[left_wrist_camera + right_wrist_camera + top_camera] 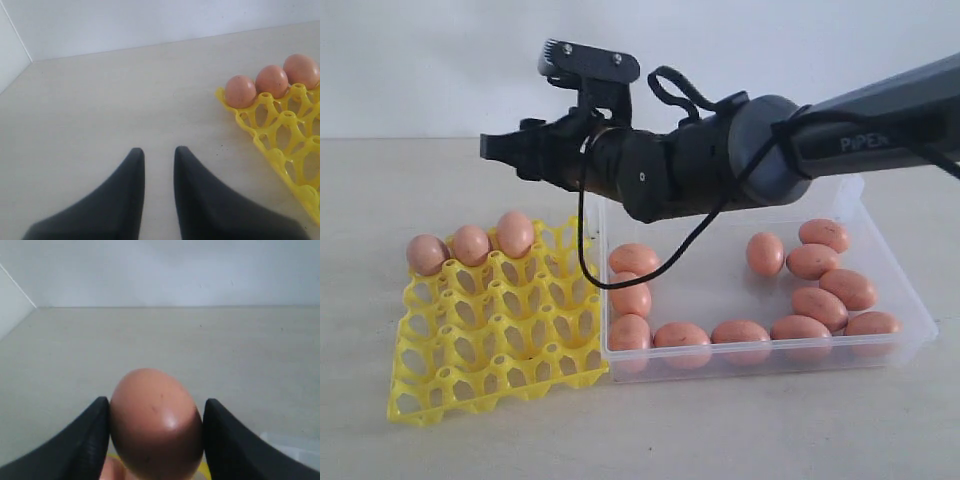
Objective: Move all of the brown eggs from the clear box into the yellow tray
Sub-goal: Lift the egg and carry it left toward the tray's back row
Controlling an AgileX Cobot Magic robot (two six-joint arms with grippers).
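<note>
My right gripper (156, 402) is shut on a brown egg (155, 427), one black finger (90, 435) on each side of it. In the exterior view this gripper (488, 147) hangs above the back row of the yellow tray (490, 340); the held egg does not show there. Three brown eggs (470, 244) sit in the tray's back row, also seen from the left wrist (271, 80). Several more eggs (740, 332) lie in the clear box (880, 350). My left gripper (159, 150) hovers over bare table beside the tray (280, 130), a narrow gap between its fingers and nothing in it.
The right arm (770, 150) stretches across over the clear box from the right, with a black cable (585, 250) looping down at the box's left wall. A pale wall stands behind the beige table (620, 430).
</note>
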